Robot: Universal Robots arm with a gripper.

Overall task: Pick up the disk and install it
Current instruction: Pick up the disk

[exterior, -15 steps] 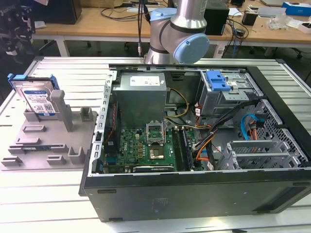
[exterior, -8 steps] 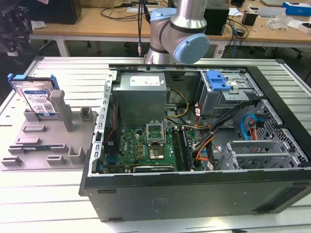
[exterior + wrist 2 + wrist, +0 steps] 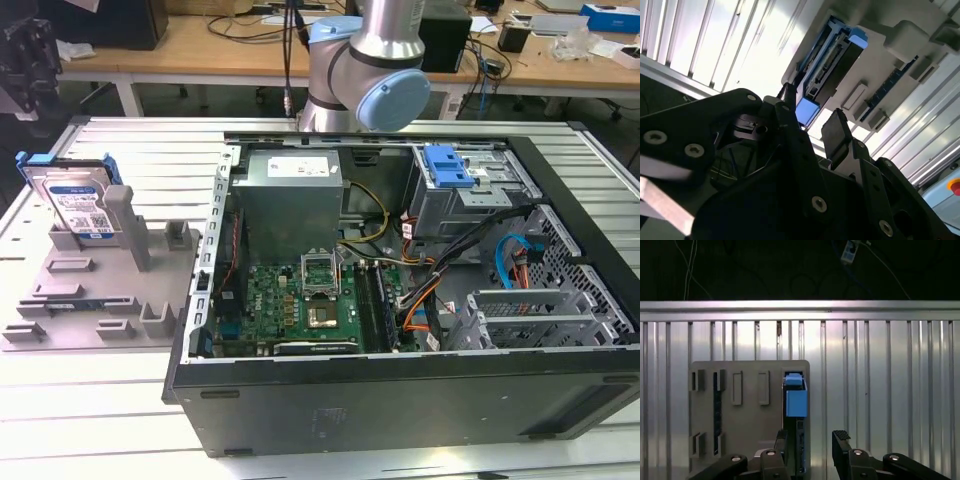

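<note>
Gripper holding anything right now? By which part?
Nothing. The gripper is open and empty; the disk stands untouched in its holder.

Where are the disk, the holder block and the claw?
disk (image 3: 80, 205): exterior view, on its label.
holder block (image 3: 105, 283): exterior view, on its flat base.
claw (image 3: 811, 437): first wrist view, midway between its fingertips.

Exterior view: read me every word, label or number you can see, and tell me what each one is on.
No text can be quoted as it reads.
The disk: the print on its white-and-blue label is too small to make out.
The power supply inside the computer case: the print on the white sticker on its top face is too small to make out.
</note>
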